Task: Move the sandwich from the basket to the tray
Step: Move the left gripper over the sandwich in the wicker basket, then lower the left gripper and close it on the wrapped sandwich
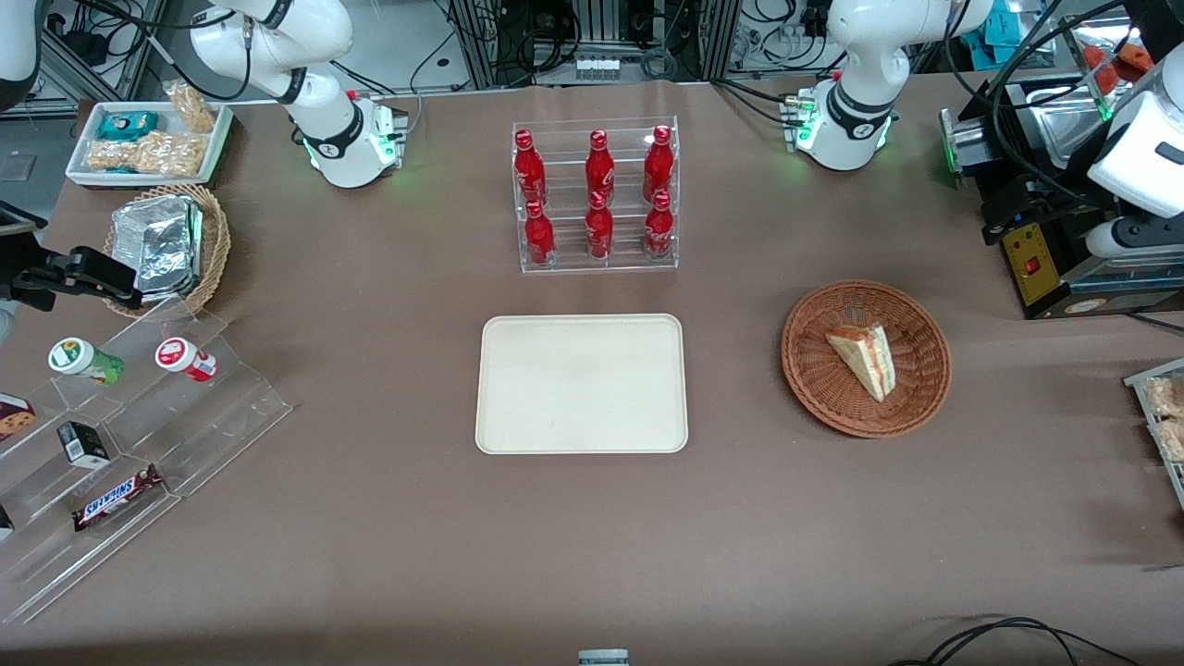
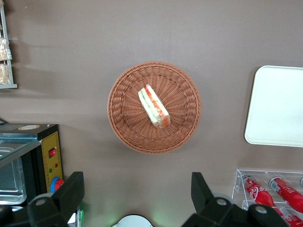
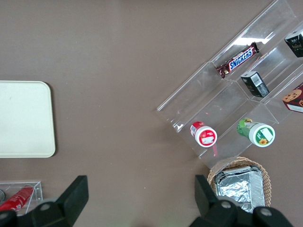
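Note:
The sandwich (image 1: pixel 865 359) (image 2: pixel 154 106), a pale bread wedge with red and green filling, lies in the round reddish-brown wicker basket (image 1: pixel 807 375) (image 2: pixel 124 124) toward the working arm's end of the table. The cream tray (image 1: pixel 581 384) (image 2: pixel 277 106) lies flat and bare beside the basket, mid-table. My left gripper (image 2: pixel 137 194) hangs high over the table, open wide with nothing between its black fingers (image 2: pixel 71 191). It is apart from the basket and farther from the front camera than it. Its white arm (image 1: pixel 1133 157) shows at the edge of the front view.
A clear rack of red bottles (image 1: pixel 597 194) (image 2: pixel 270 189) stands farther back than the tray. A black machine with a yellow panel (image 1: pixel 1036 259) (image 2: pixel 49 156) sits beside the basket. A tan basket of foil packs (image 1: pixel 166 245) and an acrylic snack display (image 1: pixel 129 435) lie toward the parked arm's end.

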Controlling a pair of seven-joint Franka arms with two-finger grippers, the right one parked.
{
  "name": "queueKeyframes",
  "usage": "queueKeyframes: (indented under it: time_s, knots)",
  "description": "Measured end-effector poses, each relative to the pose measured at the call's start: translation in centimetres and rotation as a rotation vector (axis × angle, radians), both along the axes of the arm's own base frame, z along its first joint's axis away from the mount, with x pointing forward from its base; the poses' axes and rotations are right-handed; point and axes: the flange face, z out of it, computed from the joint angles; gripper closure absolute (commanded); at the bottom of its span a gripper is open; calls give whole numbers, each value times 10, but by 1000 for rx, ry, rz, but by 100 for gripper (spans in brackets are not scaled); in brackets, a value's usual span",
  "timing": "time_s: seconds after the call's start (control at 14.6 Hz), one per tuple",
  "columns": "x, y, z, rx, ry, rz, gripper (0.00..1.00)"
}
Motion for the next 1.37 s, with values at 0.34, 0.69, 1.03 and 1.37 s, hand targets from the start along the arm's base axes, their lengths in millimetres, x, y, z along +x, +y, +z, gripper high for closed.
queueKeyframes:
  time_s: [0.34,0.69,1.03,1.37]
  knots:
    - [2,1,-4,0,9,2,0]
    - [33,25,-109,-1,79,166,0]
    - [31,27,-292,-20,-19,461,0]
    - [16,23,-357,-21,34,534,0]
